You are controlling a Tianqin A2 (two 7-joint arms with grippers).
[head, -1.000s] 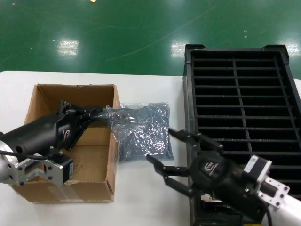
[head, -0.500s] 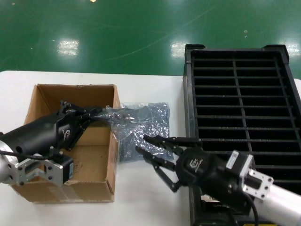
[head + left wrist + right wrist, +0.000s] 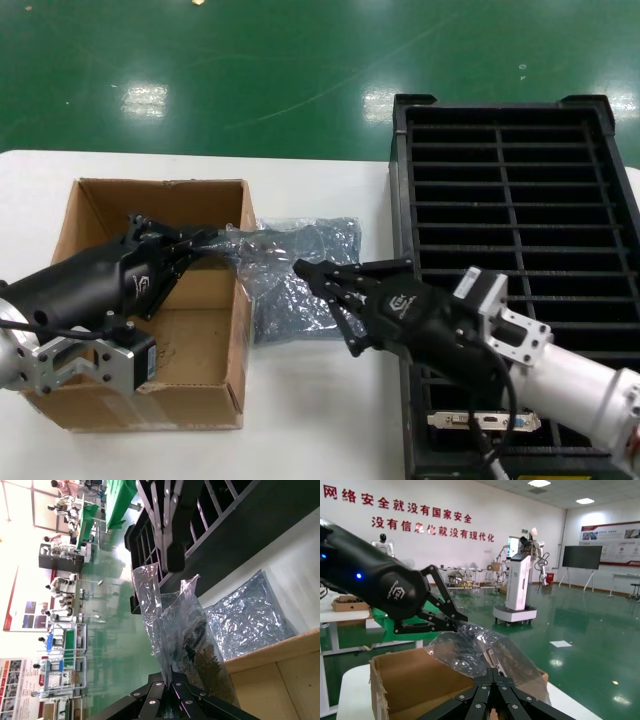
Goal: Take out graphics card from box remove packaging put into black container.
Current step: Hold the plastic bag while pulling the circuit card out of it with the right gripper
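white tabletop [image 3: 330, 420] is filling the lower frame, green floor [image 3: 250, 70] running across the top. left gripper [image 3: 205, 240] is pinching the packaging [image 3: 262, 248] at centre.

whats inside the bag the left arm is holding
Through the clear bag only a barcode label shows, partly. The left end effector grips one end; the crinkled plastic hides the rest.

Even, bright overhead light: ceiling lamps glare as white patches on the green floor [image 3: 150, 100] beyond the worktop [image 3: 310, 420]. Shadows there are soft. The left wrist view is washed out toward the hall; the packaging [image 3: 175, 630] glints.
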